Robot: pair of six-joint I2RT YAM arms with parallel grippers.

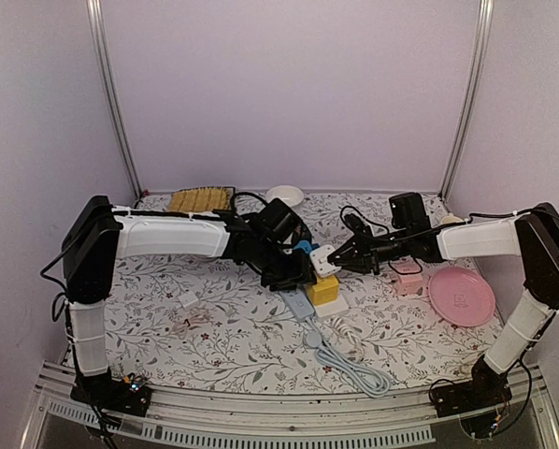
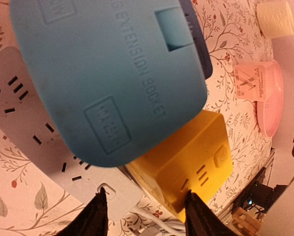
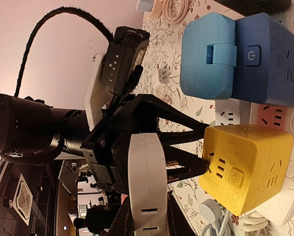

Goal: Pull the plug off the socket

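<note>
Clamping a white plug [image 1: 320, 254], the right gripper [image 1: 333, 259] holds it just above the yellow socket cube [image 1: 324, 290]. That cube sits in the white power strip [image 1: 303, 304] beside a blue cube [image 2: 107, 73]. The left gripper [image 2: 146, 216] stands open. Both wrist views show its fingertips [image 3: 204, 131] reaching the yellow cube's side.

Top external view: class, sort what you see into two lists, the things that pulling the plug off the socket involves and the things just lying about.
In the job: white plug; yellow cube socket; power strip; right gripper; left gripper.
Lying about: blue cube socket; pink plate; pink adapter; white bowl; yellow mat; coiled cord.
</note>
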